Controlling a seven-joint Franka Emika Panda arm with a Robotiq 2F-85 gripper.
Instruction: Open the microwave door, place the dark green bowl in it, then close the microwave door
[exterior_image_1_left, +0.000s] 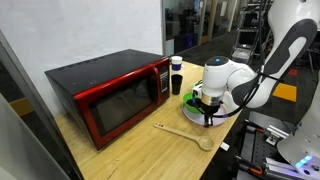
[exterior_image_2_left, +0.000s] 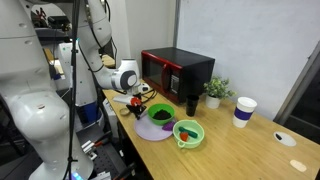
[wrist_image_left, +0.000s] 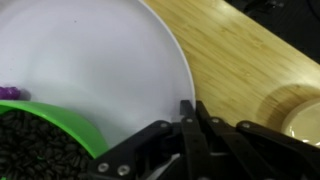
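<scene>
Black fingers (wrist_image_left: 185, 128) of the gripper (wrist_image_left: 190, 108) are nearly closed, their tips right at the rim of a lavender plate (wrist_image_left: 90, 50). Whether they pinch that rim or only sit over it cannot be told from the wrist view.

Just beside them, on the plate, sits the dark green bowl (wrist_image_left: 65, 118). Its rim looks bright green this close, and it is filled with dark, grainy contents. A small purple item at the plate's far edge is cut off by the frame. Past the plate, a wooden spoon (wrist_image_left: 300, 120) lies on the pale wooden table (wrist_image_left: 240, 50).

In an exterior view the white arm (exterior_image_1_left: 228, 76) bends down over the plate near the table's edge. The microwave (exterior_image_1_left: 110, 95) stands well apart from it, with the red microwave door (exterior_image_1_left: 120, 108) shut. Markings on its control strip (exterior_image_1_left: 163, 82) are too small to read. A dark cup (exterior_image_1_left: 176, 77) stands just beside the microwave.

In an exterior view a lime-green bowl (exterior_image_2_left: 188, 132) sits next to the plate. Further along the table are a potted plant (exterior_image_2_left: 215, 92) and a paper cup (exterior_image_2_left: 243, 110) with a dark sleeve; any print on it is too small to read.
</scene>
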